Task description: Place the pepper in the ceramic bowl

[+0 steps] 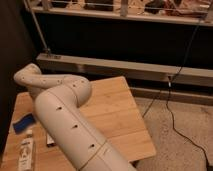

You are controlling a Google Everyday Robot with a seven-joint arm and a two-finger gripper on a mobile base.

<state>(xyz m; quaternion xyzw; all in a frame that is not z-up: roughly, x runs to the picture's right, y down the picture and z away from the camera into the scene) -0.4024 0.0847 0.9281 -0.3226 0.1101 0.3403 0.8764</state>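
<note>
Pepper and ceramic bowl are being hidden, perhaps behind the big white arm (65, 111) being bent across the wooden table (116, 114), and the gripper is being hidden too, so its grip cannot be told.

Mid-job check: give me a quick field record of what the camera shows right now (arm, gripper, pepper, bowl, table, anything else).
arm: white, jointed, fills the foreground, bends over the table's left part
gripper: not in view; it lies hidden behind the arm's bend at the left
pepper: not visible
ceramic bowl: not visible
wooden table: light planks, partly covered by the arm
blue object: on the table near its left edge
white item: on the table's front left corner, kind unclear
black cable: on the floor, right of the table
</note>
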